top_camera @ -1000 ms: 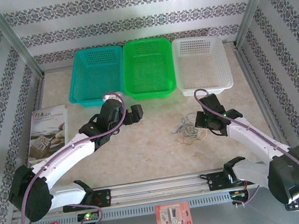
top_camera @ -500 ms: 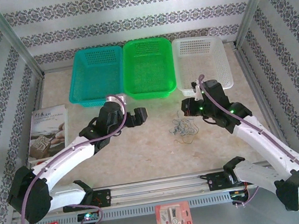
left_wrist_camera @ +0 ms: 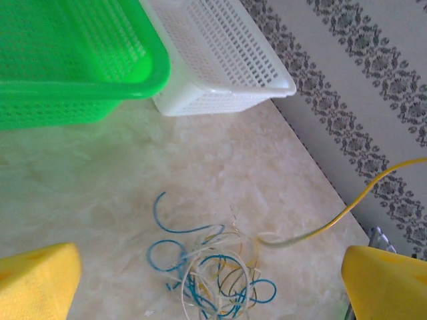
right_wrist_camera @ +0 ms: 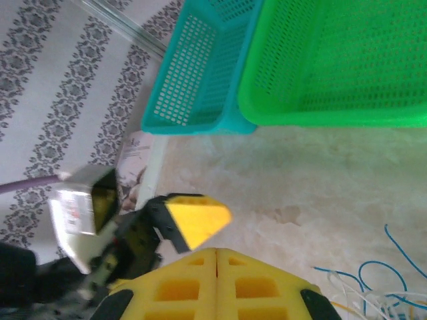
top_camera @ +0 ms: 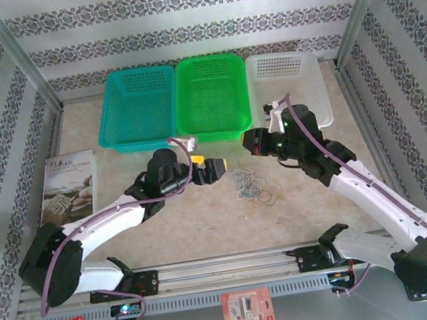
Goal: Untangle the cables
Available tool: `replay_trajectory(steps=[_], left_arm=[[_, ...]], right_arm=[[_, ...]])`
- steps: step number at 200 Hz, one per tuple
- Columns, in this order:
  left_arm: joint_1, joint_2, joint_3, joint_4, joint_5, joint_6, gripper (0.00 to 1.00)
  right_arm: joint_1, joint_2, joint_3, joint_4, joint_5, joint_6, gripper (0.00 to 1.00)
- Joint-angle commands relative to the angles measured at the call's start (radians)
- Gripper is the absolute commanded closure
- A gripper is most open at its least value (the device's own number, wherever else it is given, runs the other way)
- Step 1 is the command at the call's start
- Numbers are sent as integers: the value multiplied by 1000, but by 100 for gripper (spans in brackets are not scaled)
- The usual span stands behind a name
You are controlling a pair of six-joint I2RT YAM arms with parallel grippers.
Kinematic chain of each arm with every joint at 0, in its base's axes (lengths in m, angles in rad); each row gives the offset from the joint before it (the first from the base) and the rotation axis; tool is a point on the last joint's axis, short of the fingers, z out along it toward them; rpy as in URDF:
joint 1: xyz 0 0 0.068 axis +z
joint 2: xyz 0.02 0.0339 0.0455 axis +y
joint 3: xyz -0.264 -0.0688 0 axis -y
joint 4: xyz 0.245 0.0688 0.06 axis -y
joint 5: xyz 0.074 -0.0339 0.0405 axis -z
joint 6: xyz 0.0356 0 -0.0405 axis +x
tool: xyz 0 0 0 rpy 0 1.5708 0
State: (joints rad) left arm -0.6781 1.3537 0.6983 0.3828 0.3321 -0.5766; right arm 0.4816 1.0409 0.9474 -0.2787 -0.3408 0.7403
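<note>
Cables (top_camera: 251, 188) lie knotted at centre of the tabletop (top_camera: 207, 224), a round heap with no long axis; one yellow strand (left_wrist_camera: 333, 217) lifts toward two o'clock in the left wrist view. Left pincer (top_camera: 208, 169), at ten o'clock of them, gapes wide; right pincer (top_camera: 253, 143), at twelve, is pressed closed.

i log white shells, black joints on left arm (top_camera: 102, 219) and right arm (top_camera: 377, 193); purple cord (right_wrist_camera: 27, 185) along each; yellow finger pads (left_wrist_camera: 37, 280), square-recessed on the right gripper (right_wrist_camera: 217, 257).

Loose tangle of blue, white, yellow cables (top_camera: 247, 185), one strand aloft
</note>
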Motion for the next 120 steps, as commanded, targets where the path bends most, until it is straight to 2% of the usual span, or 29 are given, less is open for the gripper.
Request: replay_trajectory(steps=[1,17,43,77,120], left_arm=[[-28,58,41,115,46,2,2],[-36,113,58,169,76,-4,9],[-50,188,76,242,100,-34,14],[-64,247,87,258,95,-59,30],[-65,234,46,269,74,-74,45]], right_arm=[[12,5,28,58,-18,45,100],[17,13,24,77,-20,58,100],[25,22,15,101,-16,76,100],[19,32,47,138,-43,96,100],[-95,59,162,139,-92,100,100]])
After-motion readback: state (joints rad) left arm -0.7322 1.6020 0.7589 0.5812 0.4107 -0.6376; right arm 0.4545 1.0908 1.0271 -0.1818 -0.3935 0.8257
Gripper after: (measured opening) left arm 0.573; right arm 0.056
